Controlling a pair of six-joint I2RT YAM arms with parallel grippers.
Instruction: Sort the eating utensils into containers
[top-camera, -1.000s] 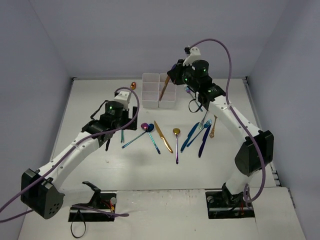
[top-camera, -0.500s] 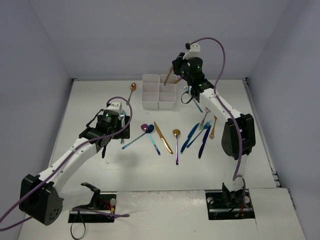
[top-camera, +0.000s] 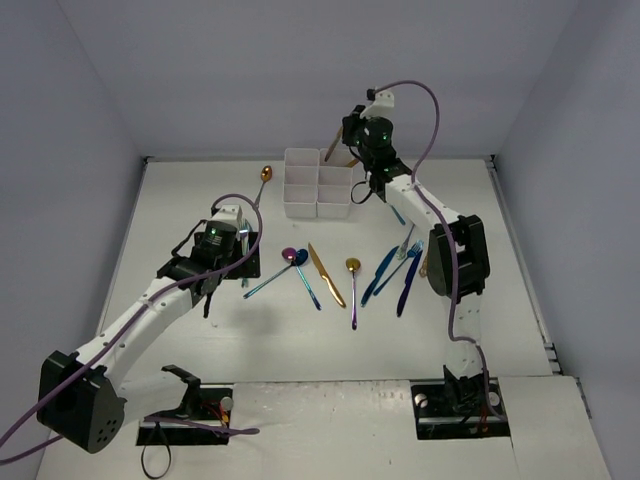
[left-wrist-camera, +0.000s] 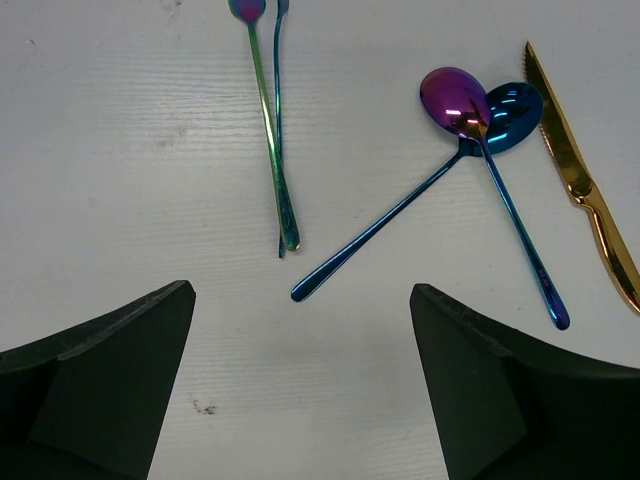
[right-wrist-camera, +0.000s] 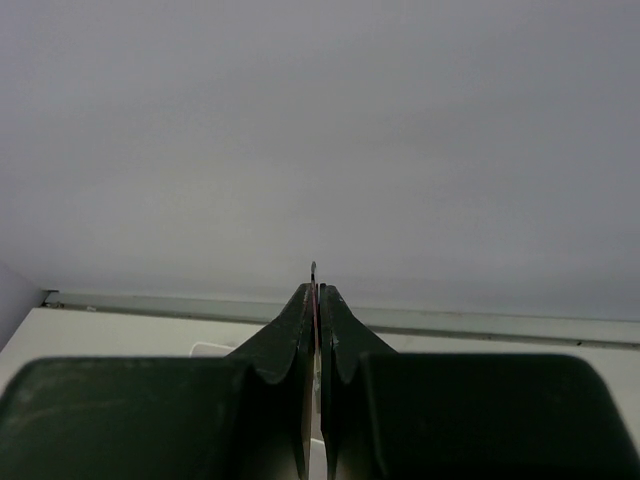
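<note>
The white six-compartment container block (top-camera: 318, 184) stands at the back middle of the table. My right gripper (top-camera: 343, 140) hangs over its back right corner, shut on a thin copper utensil (top-camera: 329, 151). In the right wrist view that utensil (right-wrist-camera: 315, 272) shows edge-on between the closed fingers. My left gripper (top-camera: 234, 247) is open and empty, low over the table. In its wrist view (left-wrist-camera: 300, 335) it sits just short of a blue-handled spoon with a purple bowl (left-wrist-camera: 455, 95), a blue spoon (left-wrist-camera: 515, 105), a gold knife (left-wrist-camera: 585, 190) and two thin iridescent utensils (left-wrist-camera: 275, 130).
A copper spoon (top-camera: 266, 174) lies left of the block. A gold-bowled spoon (top-camera: 353, 290), blue knives (top-camera: 380, 272), a purple utensil (top-camera: 408, 282) and a copper piece (top-camera: 427, 255) lie at centre right. The table's back wall edge (right-wrist-camera: 480, 325) is close behind.
My right gripper has swung left and back with the copper utensil, lowering it over the block's back corner. My left gripper shifted slightly left and toward me, then held still.
</note>
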